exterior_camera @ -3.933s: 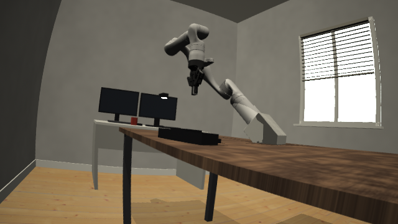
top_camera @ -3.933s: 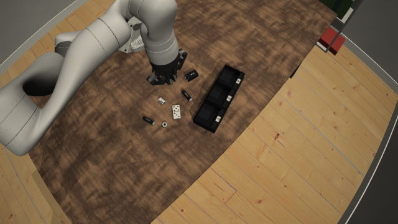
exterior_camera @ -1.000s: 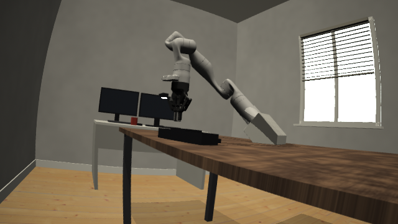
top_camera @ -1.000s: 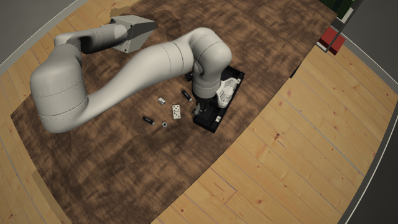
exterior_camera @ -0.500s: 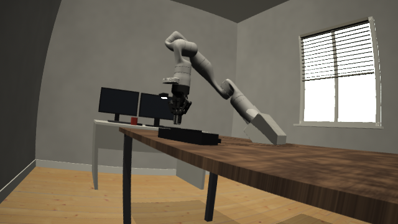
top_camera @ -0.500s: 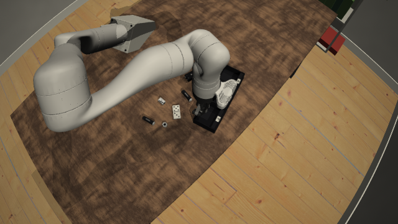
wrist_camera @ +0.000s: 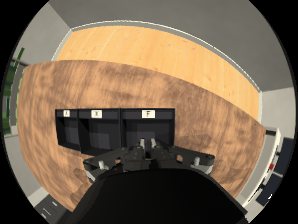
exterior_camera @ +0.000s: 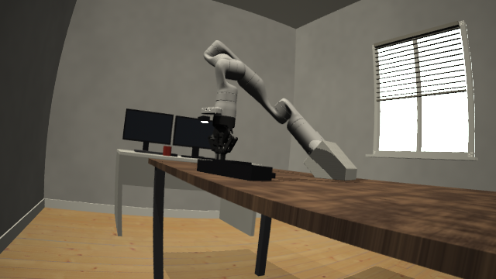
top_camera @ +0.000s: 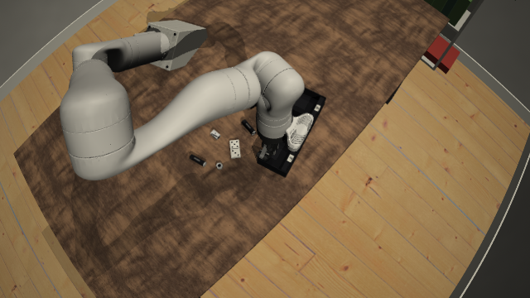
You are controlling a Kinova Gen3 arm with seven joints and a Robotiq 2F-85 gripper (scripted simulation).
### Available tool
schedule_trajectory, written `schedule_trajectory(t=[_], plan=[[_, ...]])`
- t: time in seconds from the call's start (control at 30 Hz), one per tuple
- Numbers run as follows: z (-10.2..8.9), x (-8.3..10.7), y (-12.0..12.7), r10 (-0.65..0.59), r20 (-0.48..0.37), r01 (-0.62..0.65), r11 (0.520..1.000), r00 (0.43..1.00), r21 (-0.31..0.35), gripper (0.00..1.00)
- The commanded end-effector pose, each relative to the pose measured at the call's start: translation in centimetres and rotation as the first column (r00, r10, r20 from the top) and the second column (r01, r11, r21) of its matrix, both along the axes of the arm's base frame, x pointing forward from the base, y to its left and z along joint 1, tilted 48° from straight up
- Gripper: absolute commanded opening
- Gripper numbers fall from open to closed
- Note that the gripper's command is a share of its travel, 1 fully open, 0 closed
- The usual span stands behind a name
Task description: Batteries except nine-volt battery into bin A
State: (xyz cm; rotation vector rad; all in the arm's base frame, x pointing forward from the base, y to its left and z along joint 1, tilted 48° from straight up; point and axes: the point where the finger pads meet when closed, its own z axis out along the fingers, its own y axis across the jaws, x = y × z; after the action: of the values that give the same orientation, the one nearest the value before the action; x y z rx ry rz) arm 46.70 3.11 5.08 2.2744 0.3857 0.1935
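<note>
Top, exterior and wrist views of the arm over a dark wooden table [top_camera: 339, 54]. We see the gripper [top_camera: 265, 152] hanging just above the near end compartment of a black three-compartment bin tray [top_camera: 318, 108] that lies close to the table's long edge. Its fingers stand nearly together; whether a thin object sits between them we cannot tell, since the wrist body hides the tips in the top view and the wrist view shows only the dark finger links [wrist_camera: 136, 156].

A white mesh piece [top_camera: 299, 130], part of the wrist, shows above the tray's middle part. In the wrist view the three compartments [wrist_camera: 100, 131] run side by side, each with a small white label bearing a letter.

On the table beside the tray lie five small things:
- a dark cylindrical battery [top_camera: 248, 127], its long axis diagonal, one end near the tray;
- a second dark battery [top_camera: 197, 160], also diagonal, well apart from the tray;
- a white domino [top_camera: 234, 149], long axis roughly across the table;
- a small white block [top_camera: 214, 134];
- a small ring-like piece [top_camera: 219, 165].

The forearm [top_camera: 199, 103] spans the region above these items. Toward the lower left, the table carries none of these small things.
</note>
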Motion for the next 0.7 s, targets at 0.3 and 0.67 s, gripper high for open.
schedule_trajectory(t=[0.3,0.67], plan=[[-0.64,-0.06,-0.61,-0.007,-0.004,0.007,1.000,1.000,-0.001,0.09],[-0.64,-0.06,-0.61,-0.007,-0.004,0.007,1.000,1.000,-0.001,0.09]])
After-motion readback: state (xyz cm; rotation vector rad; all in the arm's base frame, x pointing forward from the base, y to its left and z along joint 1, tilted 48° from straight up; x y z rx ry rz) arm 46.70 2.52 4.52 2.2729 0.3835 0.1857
